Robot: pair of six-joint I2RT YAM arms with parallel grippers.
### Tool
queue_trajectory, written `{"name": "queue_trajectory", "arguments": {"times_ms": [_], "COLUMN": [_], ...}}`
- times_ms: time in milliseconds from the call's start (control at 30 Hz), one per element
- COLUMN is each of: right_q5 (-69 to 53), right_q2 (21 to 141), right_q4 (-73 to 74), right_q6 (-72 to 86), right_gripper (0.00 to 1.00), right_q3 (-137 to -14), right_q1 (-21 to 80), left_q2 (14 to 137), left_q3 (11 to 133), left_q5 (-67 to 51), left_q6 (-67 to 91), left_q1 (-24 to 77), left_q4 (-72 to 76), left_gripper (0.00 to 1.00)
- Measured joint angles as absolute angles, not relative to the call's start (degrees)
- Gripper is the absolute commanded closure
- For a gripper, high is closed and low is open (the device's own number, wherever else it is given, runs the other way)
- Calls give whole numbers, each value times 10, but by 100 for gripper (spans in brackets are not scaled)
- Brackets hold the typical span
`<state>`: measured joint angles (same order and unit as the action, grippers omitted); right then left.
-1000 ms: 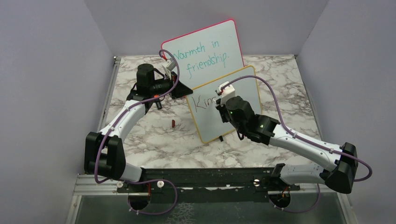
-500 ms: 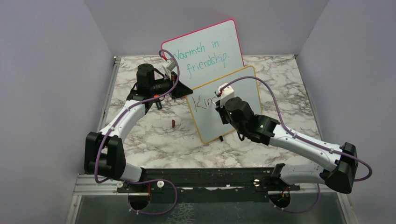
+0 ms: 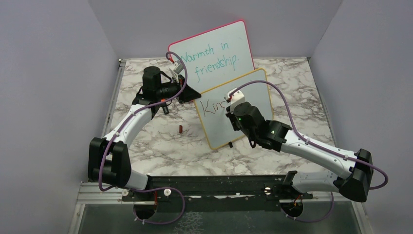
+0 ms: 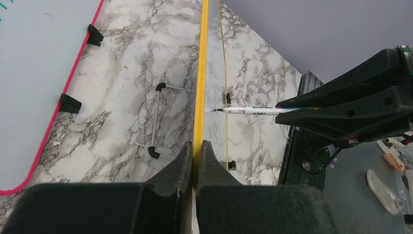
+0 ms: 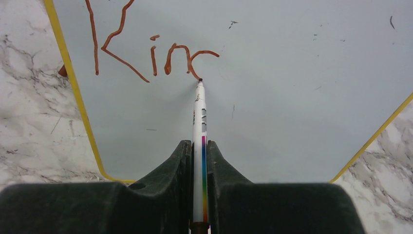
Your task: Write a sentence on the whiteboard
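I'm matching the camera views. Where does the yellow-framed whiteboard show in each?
Top external: whiteboard centre, before the pink-framed board.
Left wrist: edge-on, centre, pinched by the left gripper.
Right wrist: fills the picture, the right gripper holding a marker on it.
Shared landmark: the marble table.

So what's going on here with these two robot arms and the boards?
The right arm has its jaws shut on a white marker and is writing on the yellow-framed whiteboard. The tip touches the board at the end of the reddish-brown letters, which read roughly "Kin". The left arm has its jaws clamped on the board's edge, apparently to steady it. Behind stands a pink-framed board that reads "Warmth in friendship."
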<state>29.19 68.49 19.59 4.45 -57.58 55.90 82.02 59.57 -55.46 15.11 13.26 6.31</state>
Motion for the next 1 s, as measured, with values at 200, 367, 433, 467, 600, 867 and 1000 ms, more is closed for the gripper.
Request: {"name": "queue_trajectory", "arguments": {"times_ms": [200,367,433,467,600,867,1000], "right_q5": [306,312,315,316,320,322,323], "right_q2": [685,685,685,685,684,675,675], "right_q4": [194,182,174,169,156,127,115], "right_q6": [44,42,40,39,34,19,14], "right_gripper": [99,99,99,99,99,99,99], "right_q3": [-576,-576,-576,-576,-576,-576,-576], "right_q1": [559,557,556,555,554,554,550], "left_q2": [820,820,820,820,821,821,821], "left_q3": [596,596,596,596,596,597,598], "left_q5": [-555,-555,-555,-555,-555,-555,-555], "left_q6": [151,151,151,151,151,151,151], "left_q1": [133,133,133,133,133,133,133], "left_q4": [63,63,63,63,63,63,62], "left_gripper": [100,100,100,100,100,100,100]}}
